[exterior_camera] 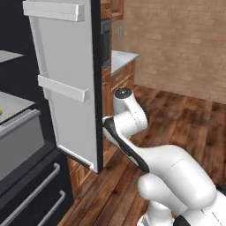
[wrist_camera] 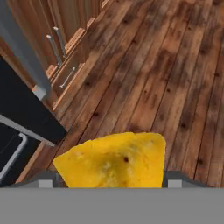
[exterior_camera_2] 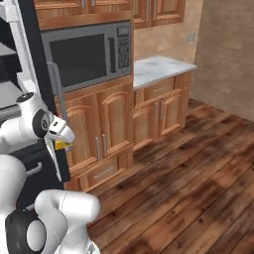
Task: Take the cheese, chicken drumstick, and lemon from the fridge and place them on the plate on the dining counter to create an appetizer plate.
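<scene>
A yellow-orange cheese [wrist_camera: 113,159] wedge with small holes sits between my gripper's [wrist_camera: 111,177] two fingertips, held over the wooden floor. In the right base view the gripper [exterior_camera_2: 60,141] hangs just outside the fridge [exterior_camera_2: 30,54], with a bit of the cheese [exterior_camera_2: 63,145] showing under the hand. The fridge door [exterior_camera: 66,88] stands open and hides the hand in the left base view. The chicken drumstick, lemon, plate and dining counter are out of view.
Wooden cabinets [exterior_camera_2: 114,124] with a built-in microwave [exterior_camera_2: 87,57] stand right of the fridge, beside a marble wall counter [exterior_camera_2: 158,67]. Fridge drawers [exterior_camera: 31,194] lie low at the left. Open wooden floor [exterior_camera_2: 188,188] stretches to the right.
</scene>
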